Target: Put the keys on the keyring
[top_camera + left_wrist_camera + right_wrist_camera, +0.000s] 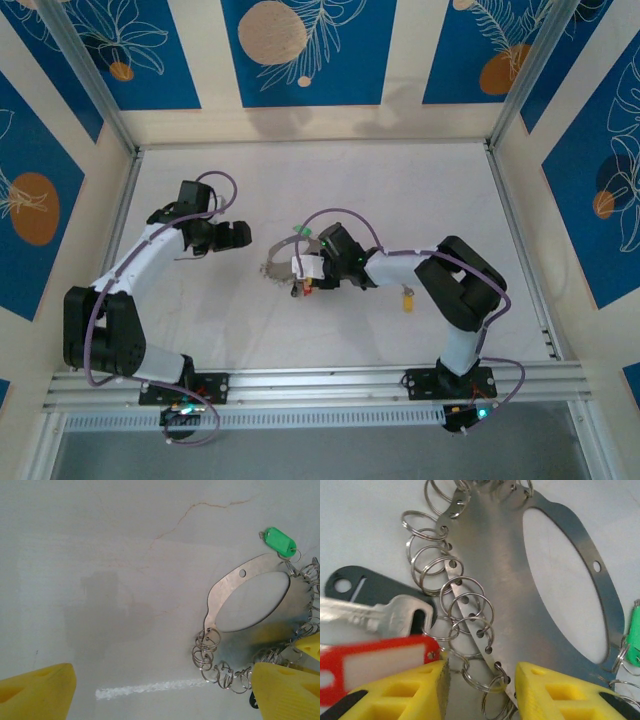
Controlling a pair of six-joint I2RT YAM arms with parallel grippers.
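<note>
Keyring (226,587), a flat grey plate with an oval opening and small split rings along its rim, lying near the centre of the table (400,190); green key tag (279,541) on one rim ring; red key tag (375,662) and silver key (385,617) beside the right gripper (480,690), whose jaws stand apart astride the ringed rim, apparently not pinching it; left gripper (162,692) spread wide beside the keyring.

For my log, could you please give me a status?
Left end effector open, short of keyring. Right end effector open, straddling its ringed edge. Red tag and key alongside.
</note>
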